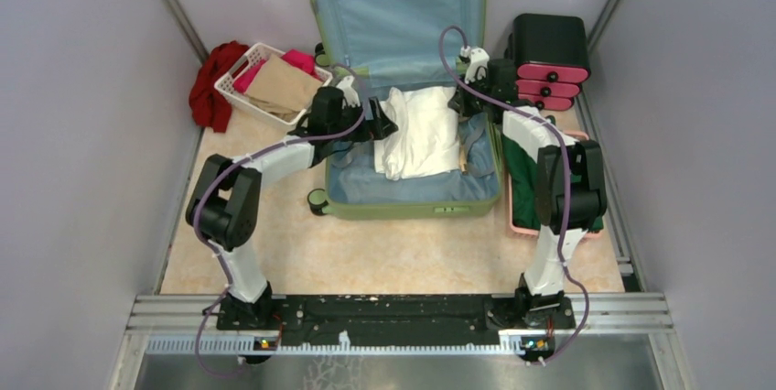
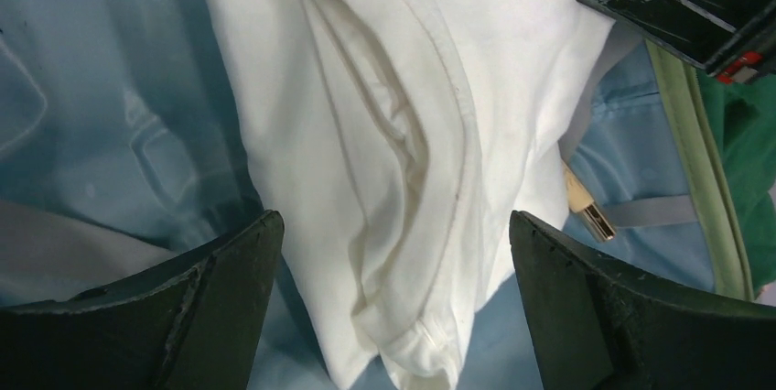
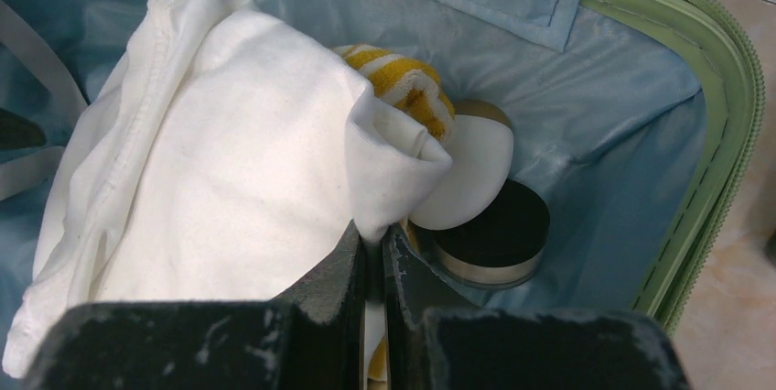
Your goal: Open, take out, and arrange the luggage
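The luggage (image 1: pixel 412 208) lies open on the floor, its lid leaning against the back wall and its blue lining showing. A folded white garment (image 1: pixel 421 134) rests inside. My left gripper (image 2: pixel 395 225) hovers open over the garment's (image 2: pixel 393 134) left end, one finger on either side of the fold. My right gripper (image 3: pixel 373 230) is shut on a corner of the garment (image 3: pixel 210 161) at the luggage's back right. That lifted corner uncovers a yellow-striped towel (image 3: pixel 407 79), a white round object (image 3: pixel 467 179) and a black round tin (image 3: pixel 494 234).
A white basket (image 1: pixel 240 74) of tan and pink clothes stands at the back left, a red cloth (image 1: pixel 212 83) beside it. A black-and-pink drawer box (image 1: pixel 549 60) sits at the back right. A pink basket (image 1: pixel 522 228) with green cloth is right of the luggage.
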Controlling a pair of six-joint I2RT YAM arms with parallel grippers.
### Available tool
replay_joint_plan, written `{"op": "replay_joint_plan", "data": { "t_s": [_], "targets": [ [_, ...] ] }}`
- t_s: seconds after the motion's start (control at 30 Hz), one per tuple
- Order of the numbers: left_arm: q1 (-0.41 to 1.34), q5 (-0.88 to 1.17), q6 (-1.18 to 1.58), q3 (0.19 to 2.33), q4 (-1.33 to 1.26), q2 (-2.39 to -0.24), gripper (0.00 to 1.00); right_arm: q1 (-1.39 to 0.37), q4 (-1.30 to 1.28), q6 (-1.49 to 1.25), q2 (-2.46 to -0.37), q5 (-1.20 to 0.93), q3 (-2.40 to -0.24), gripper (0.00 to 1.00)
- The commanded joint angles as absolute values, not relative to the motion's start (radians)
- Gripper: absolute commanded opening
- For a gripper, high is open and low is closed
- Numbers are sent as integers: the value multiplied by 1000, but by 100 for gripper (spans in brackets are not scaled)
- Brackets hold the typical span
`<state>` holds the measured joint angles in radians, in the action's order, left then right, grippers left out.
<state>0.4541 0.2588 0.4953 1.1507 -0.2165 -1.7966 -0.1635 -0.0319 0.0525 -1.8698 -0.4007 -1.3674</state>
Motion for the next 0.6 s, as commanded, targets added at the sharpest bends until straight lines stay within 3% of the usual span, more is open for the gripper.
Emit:
{"op": "replay_joint_plan", "data": {
  "t_s": [0.0,0.37,0.57],
  "targets": [
    [433,309,399,1240,-185,-1871,99,-162,-7,60,-1815,-399,-1371,0],
    [385,442,473,1413,-156,-2028,97,-163,-8,57,-1827,-415,-1379,0],
    [374,409,495,1438,-117,-2051,95,-163,-8,53,-1831,-426,-1387,0]
  ]
}}
